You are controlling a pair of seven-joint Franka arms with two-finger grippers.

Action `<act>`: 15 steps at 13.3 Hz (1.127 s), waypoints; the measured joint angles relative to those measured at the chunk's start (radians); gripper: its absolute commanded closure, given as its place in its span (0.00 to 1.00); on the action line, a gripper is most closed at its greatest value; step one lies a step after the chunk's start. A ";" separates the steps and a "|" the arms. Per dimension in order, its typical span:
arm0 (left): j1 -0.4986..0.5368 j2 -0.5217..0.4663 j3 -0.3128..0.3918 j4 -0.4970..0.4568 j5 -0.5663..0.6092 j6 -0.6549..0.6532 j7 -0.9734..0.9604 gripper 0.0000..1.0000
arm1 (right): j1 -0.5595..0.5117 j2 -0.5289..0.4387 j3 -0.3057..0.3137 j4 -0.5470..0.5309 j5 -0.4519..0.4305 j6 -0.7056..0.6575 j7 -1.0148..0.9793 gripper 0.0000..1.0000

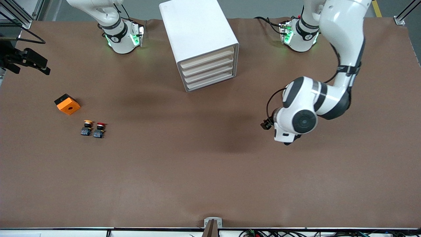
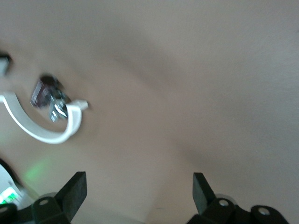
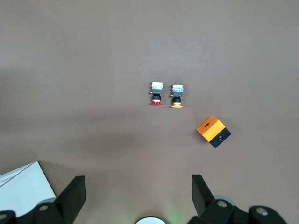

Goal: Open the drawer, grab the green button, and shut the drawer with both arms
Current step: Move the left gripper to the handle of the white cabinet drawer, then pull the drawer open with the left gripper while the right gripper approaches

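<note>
The white drawer cabinet [image 1: 200, 42] stands between the arm bases, and its four drawer fronts [image 1: 209, 70] are all shut. The green-capped button is hidden from every view. My left gripper [image 2: 138, 191] is open and empty over bare table toward the left arm's end; in the front view it is hidden under its wrist [image 1: 297, 115]. My right gripper [image 3: 138, 193] is open and empty, held high near its own base [image 1: 121, 36] and at the left edge of the front view. A corner of the cabinet [image 3: 21, 186] shows in the right wrist view.
A red-capped button [image 1: 99, 129] and a yellow-capped button [image 1: 86, 127] lie side by side toward the right arm's end, also in the right wrist view [image 3: 156, 93] [image 3: 177, 96]. An orange-and-black block [image 1: 67, 104] lies beside them. My right gripper [image 1: 26, 61] juts in at that table edge.
</note>
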 measured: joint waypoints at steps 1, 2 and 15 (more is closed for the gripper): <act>-0.023 0.026 0.000 0.011 -0.023 0.005 -0.086 0.00 | 0.007 0.006 0.000 0.005 0.000 0.000 0.019 0.00; -0.046 0.052 -0.001 0.022 -0.057 0.007 -0.180 0.00 | 0.014 0.010 0.000 0.009 0.000 0.000 0.040 0.00; -0.168 0.258 -0.005 0.042 -0.694 -0.066 -0.866 0.11 | 0.171 0.028 0.005 0.013 0.001 -0.007 0.342 0.00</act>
